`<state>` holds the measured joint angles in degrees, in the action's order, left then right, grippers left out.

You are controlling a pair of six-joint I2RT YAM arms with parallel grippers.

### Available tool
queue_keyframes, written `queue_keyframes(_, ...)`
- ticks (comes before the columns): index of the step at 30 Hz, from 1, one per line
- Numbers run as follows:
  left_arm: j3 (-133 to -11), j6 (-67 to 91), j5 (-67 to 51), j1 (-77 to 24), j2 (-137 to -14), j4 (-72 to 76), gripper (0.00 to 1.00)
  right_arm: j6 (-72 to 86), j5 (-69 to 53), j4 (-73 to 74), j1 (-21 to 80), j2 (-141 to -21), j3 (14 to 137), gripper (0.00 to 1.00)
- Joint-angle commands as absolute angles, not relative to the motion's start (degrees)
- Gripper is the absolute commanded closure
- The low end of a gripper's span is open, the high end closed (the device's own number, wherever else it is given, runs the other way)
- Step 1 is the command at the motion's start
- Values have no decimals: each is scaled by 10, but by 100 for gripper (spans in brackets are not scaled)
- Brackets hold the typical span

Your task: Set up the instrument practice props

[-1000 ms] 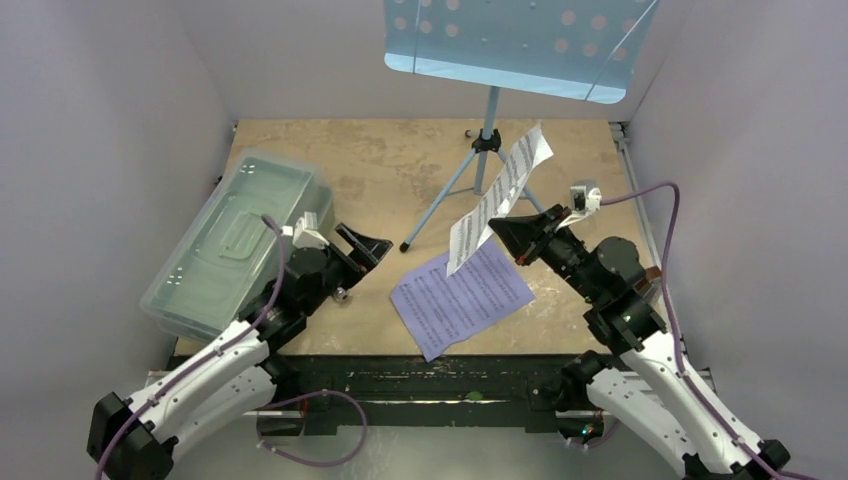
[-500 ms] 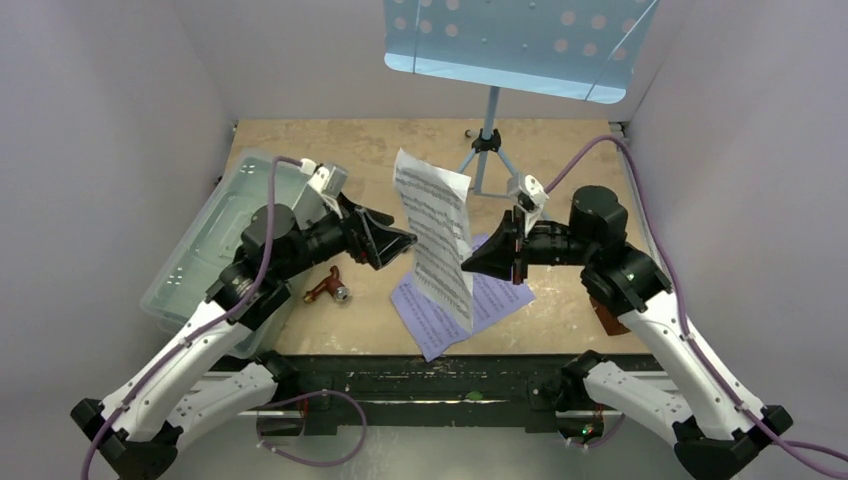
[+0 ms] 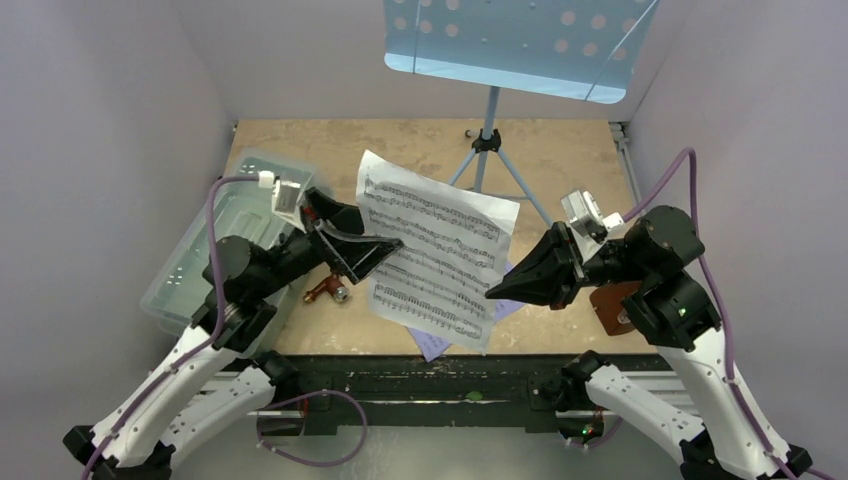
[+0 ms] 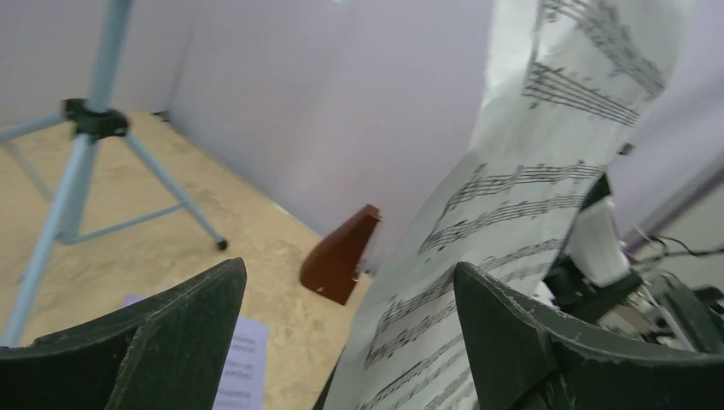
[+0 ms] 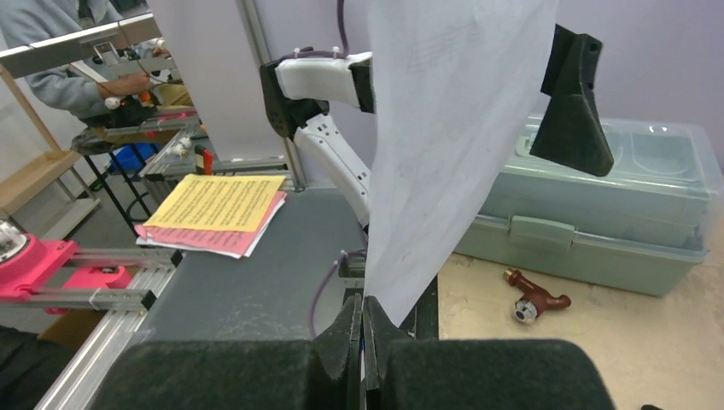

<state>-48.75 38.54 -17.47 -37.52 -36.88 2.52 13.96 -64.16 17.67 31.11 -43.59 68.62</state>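
Note:
A white sheet-music page hangs in the air over the middle of the table. My right gripper is shut on its lower right corner, and the jaws pinch the paper in the right wrist view. My left gripper is open at the page's left edge, and that edge stands in the gap between its fingers without being pinched. A lilac page lies on the table, mostly hidden under the white one. The light-blue music stand is at the back. A brown metronome sits by the right arm.
A large clear lidded box lies at the left, under the left arm. A small reddish-brown piece with a metal end lies beside it. The stand's tripod legs spread behind the held page. Walls close in on three sides.
The right gripper has moved toward the table's front edge and turned the white page broadside to the top camera. The left gripper has shifted to the page's left edge and is still wide open.

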Motion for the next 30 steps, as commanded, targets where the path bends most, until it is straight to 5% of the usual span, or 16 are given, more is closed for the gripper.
queue_keyframes(1, -470, 539, -409, -374, -444, 338, 18, 159, -659, 161, 313, -440, 704, 100)
queue_keyframes(6, -473, 599, -448, -374, -449, 417, 46, 155, -608, 175, 313, -431, 697, 100)
queue_keyframes(9, -497, 536, -405, -374, -443, 342, 85, 173, -563, 145, 312, -425, 682, 99)
queue_keyframes(11, -504, 509, -371, -374, -436, 318, 93, 215, -535, 92, 313, -421, 659, 83)
queue_keyframes(13, -505, 491, -324, -374, -425, 303, 100, 246, -507, 50, 312, -421, 647, 79)
queue_keyframes(21, -513, 500, -230, -374, -423, 354, 100, 362, -399, -103, 313, -423, 587, 38)
queue_keyframes(30, -519, 551, -235, -374, -463, 409, 100, 419, -388, -196, 313, -441, 570, 36)
